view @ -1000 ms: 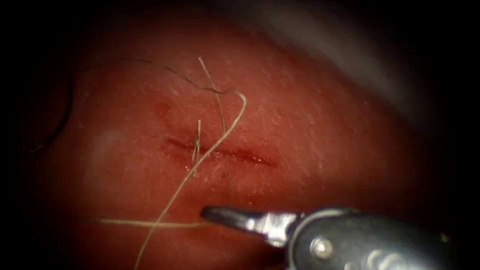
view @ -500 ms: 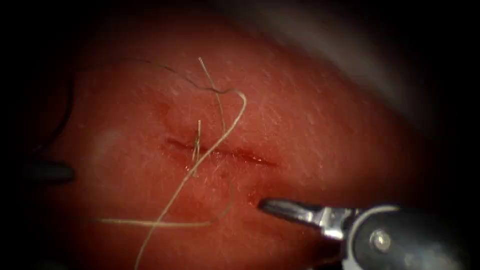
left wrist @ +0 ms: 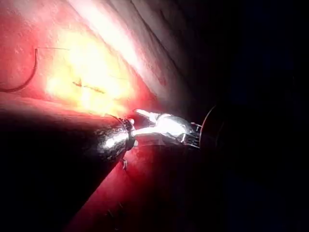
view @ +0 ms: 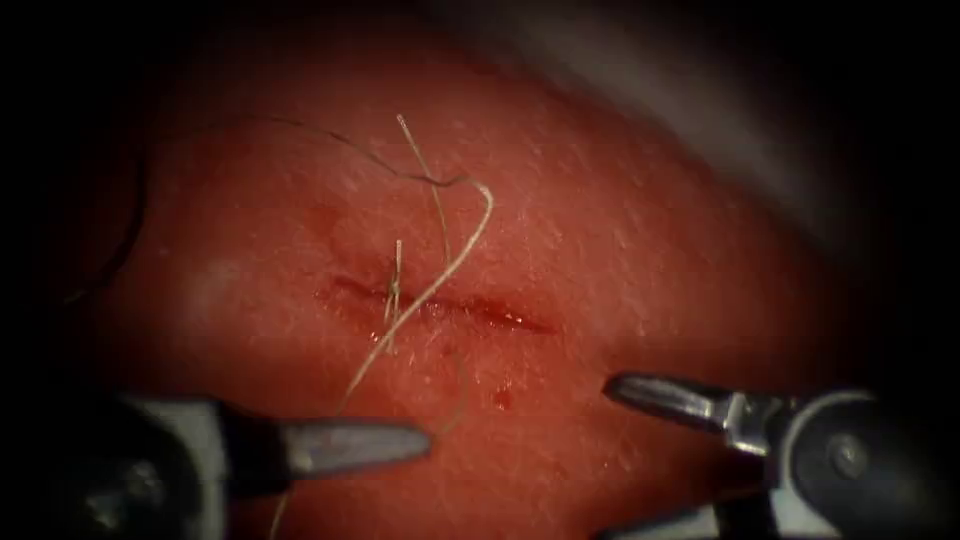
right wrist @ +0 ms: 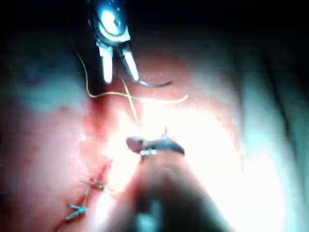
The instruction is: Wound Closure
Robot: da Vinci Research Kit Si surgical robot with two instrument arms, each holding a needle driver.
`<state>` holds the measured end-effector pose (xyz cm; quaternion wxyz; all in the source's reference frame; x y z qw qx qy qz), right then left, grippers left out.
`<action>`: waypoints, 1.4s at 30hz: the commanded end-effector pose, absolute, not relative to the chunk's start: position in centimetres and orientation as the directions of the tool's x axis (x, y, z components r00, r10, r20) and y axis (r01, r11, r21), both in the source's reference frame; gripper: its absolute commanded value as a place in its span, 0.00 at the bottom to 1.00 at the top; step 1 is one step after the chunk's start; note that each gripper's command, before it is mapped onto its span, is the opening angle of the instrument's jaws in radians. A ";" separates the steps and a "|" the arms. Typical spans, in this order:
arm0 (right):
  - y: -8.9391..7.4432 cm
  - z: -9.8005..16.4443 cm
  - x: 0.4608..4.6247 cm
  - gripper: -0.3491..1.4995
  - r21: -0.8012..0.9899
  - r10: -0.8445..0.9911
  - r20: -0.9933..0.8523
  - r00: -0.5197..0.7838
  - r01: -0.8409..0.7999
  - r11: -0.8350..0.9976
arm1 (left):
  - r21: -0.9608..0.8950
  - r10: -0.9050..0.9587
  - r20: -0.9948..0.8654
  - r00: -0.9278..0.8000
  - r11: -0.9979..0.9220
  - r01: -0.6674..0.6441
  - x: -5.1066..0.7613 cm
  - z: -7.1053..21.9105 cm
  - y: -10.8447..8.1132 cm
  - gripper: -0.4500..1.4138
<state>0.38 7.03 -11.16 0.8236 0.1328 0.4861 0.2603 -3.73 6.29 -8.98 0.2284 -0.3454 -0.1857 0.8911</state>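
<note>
- Left tool (view: pixel 415 442) sits over the near edge of the tissue (view: pixel 640 230), below the left part of the cut (view: pixel 440 306). In the right wrist view its jaws are spread (right wrist: pixel 120 77) and pinch nothing.
- Right tool (view: pixel 612 458) is over the tissue's near right corner. Its jaws are wide apart, one jaw pointing left toward the cut and the other low at the near edge. They hold nothing.
- The needle (view: pixel 132 225) reads as a dark curved arc near the tissue's far left edge, well left of the cut. It appears to lie on the surface, though I cannot tell for certain. The left wrist view shows the same arc (left wrist: pixel 28 77).
- The key relation is that the needle lies left of and beyond both tools, well apart from them, with the left arm nearer. Its arc runs roughly from far to near.
- The pale thread (view: pixel 440 275) crosses the cut diagonally, from a bend beyond it down to the near edge beside the left tool's jaws. It is loose, and no jaw grips it.
- Short cut ends of thread (view: pixel 396 262) stand at the cut's left part.
- The surface is wet, with a spot of red fluid (view: pixel 501 399) between the two tools. The space between the tools is open.
</note>
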 end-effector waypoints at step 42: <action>6.9 -11.1 0.60 0.70 0.464 0.554 -0.732 0.396 -0.305 0.832 | -0.342 0.379 -0.166 -0.910 -0.888 -0.307 -3.32 -8.4 6.2 0.18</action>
